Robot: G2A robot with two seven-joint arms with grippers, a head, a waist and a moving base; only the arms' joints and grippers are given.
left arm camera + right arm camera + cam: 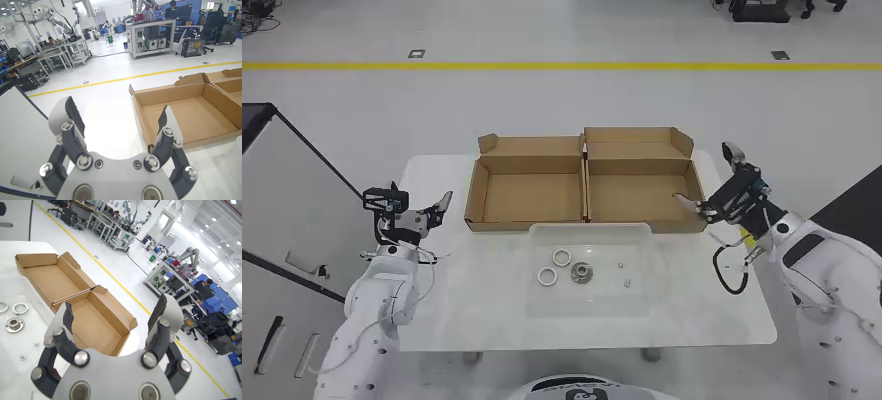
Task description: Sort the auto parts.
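Note:
Two open cardboard boxes stand side by side at the table's far side: the left box (pixel 529 197) and the right box (pixel 635 194). In front of them a clear tray (pixel 589 300) holds two metal rings (pixel 561 257) (pixel 546 274), a flanged hub (pixel 582 271) and small nuts (pixel 627 283). My left gripper (pixel 422 209) hovers open at the table's left edge, beside the left box (pixel 189 115). My right gripper (pixel 717 182) hovers open by the right box's outer corner (pixel 121 336), empty. In the right wrist view the rings (pixel 20 308), hub (pixel 14 324) and nuts (pixel 22 357) lie off to one side.
The white table (pixel 702 310) has free surface in front of and around the tray. A grey panel with a black frame (pixel 282 190) stands close to the table's left side. A yellow floor line (pixel 562 66) runs behind the table.

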